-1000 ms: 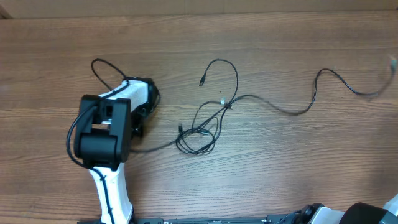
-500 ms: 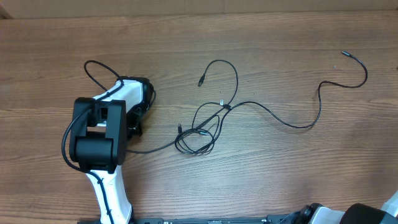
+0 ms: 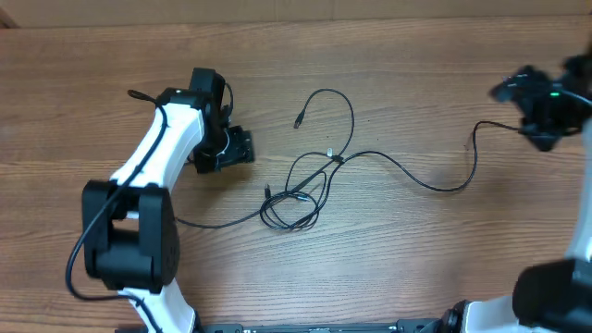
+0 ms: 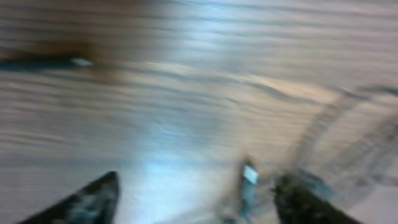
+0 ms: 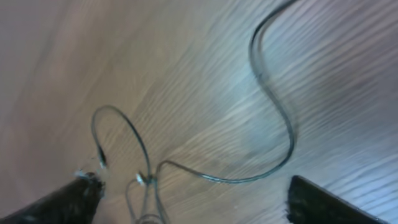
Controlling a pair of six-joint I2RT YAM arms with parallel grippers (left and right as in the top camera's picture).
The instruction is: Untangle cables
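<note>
Thin black cables [image 3: 296, 199] lie knotted at the table's middle. One strand runs left under my left arm, and its end [image 3: 135, 93] lies free on the wood. A long strand [image 3: 435, 185] curves right toward my right gripper [image 3: 525, 113], which hovers open over that strand's hidden end. In the right wrist view this strand [image 5: 277, 112] and the knot [image 5: 146, 180] lie ahead of the right gripper [image 5: 199, 202], which holds nothing. My left gripper [image 3: 233, 148] is open left of the tangle. Its wrist view is blurred, with the left gripper [image 4: 196, 199] empty and a pale-tipped plug [image 4: 250, 175] on the wood near the right finger.
The wooden table [image 3: 416, 268] is bare around the cables. A loose plug end [image 3: 299, 121] points up-left from the tangle. My left arm's white link [image 3: 153, 153] crosses the left strand. The right arm's base [image 3: 555, 296] sits at the bottom right corner.
Both grippers have opened. The left arm stretched up and right, leaving its cable end on the table. The right cable end dropped and slackened, and the right gripper came into view above it.
</note>
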